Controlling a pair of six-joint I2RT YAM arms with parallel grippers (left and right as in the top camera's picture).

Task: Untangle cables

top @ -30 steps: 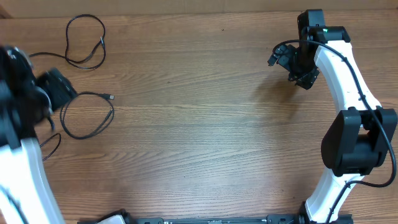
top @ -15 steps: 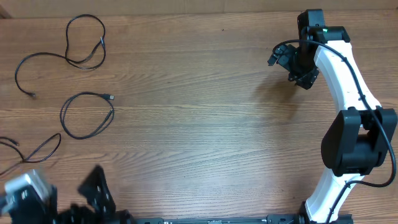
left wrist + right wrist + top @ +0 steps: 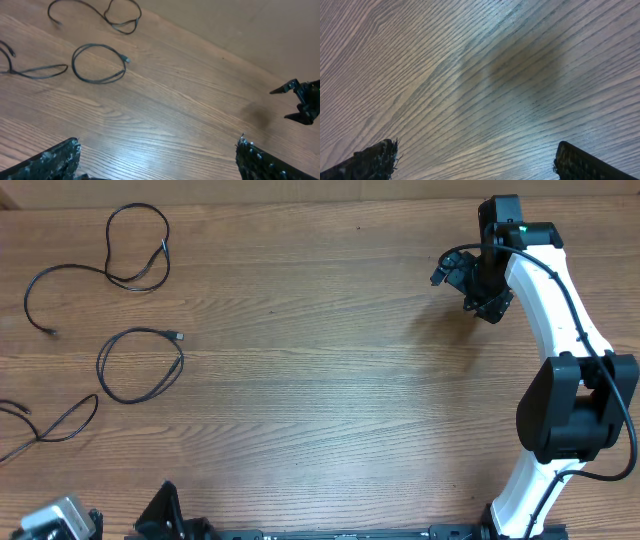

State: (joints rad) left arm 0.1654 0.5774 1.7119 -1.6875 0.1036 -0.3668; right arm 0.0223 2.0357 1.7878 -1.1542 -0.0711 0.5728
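Cables (image 3: 140,365): three thin black flexible cords, lying apart from one another on the left part of the brown wood-grain bench (image 3: 320,380).
Far cable (image 3: 137,245): a rounded loop near the far edge. Its tail runs left and nearer, so its long axis is slanted.
Middle cable (image 3: 103,370): a nearly round loop. Its silver-tipped plug (image 3: 178,337) sits at the upper right and points right.
Near cable (image 3: 62,425): a narrow, flat loop. Its long axis runs left to right, and it passes off the left edge.
Left end effector (image 3: 158,145): fingers spread wide and raised over the near edge, well apart from every cord.
Right end effector (image 3: 476,147): fingers spread wide, with only wood grain between them, at the far right of the bench.
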